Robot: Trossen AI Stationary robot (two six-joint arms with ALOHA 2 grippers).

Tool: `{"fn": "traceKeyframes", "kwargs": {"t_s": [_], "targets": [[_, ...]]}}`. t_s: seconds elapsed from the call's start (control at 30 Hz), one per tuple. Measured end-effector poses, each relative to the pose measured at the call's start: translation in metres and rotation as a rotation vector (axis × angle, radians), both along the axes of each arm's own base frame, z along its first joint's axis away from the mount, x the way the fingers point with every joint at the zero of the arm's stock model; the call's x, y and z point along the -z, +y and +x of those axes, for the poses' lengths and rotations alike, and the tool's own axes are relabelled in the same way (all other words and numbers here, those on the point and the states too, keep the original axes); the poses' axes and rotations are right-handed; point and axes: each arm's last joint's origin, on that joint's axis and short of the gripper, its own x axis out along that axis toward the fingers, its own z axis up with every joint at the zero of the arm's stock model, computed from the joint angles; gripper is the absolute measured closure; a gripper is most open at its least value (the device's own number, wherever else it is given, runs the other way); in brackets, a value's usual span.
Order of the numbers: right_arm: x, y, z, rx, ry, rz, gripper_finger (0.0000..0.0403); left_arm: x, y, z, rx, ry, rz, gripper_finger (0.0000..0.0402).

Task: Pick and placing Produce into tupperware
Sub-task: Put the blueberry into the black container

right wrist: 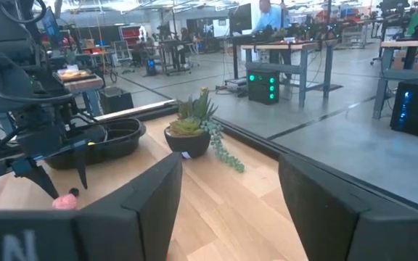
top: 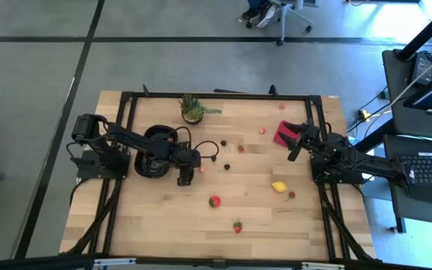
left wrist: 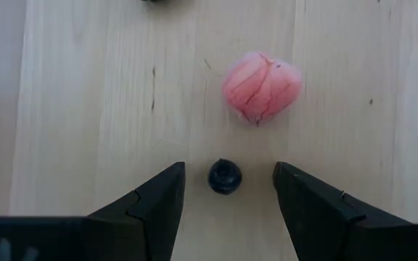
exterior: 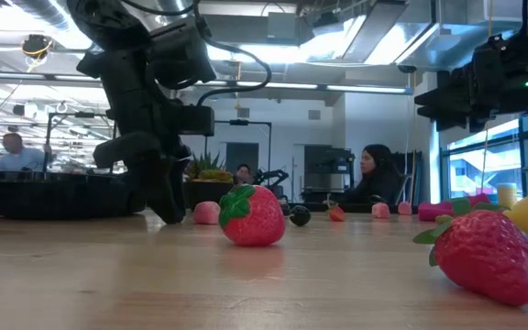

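Produce, a small dark berry [left wrist: 225, 176], sits on the counter between our left end effector's [left wrist: 227, 199] spread fingers beside the tupperware [top: 153, 150]; closing off-centre could squirt it away, while our right end effector [right wrist: 227, 196] waits spread.

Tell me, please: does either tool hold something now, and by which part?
Nothing is held. The left tool is open around a small dark berry on the table, not touching it. The right tool is open and empty.

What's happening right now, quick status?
Left gripper open, straddling small dark berry beside pink berry. Right gripper open, raised, idle. Black tupperware close behind left arm. Nothing blocking.
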Motion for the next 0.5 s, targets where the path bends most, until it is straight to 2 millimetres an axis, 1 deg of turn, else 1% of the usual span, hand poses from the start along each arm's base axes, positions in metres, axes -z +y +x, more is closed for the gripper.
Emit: {"fn": "traceKeyframes", "kwargs": {"t_s": [0.13,0.5], "targets": [[0.0000,0.0000,0.0000,0.000,-0.014,0.024,0.0171,0.0002,-0.0016,-0.0001,-0.018,-0.002,-0.003,0.0193],[0.0000,0.0000,0.0000,0.000,-0.013,0.023,0.0171,0.0008,-0.0022,-0.0003,-0.019,0.000,-0.004,0.0193]]}}
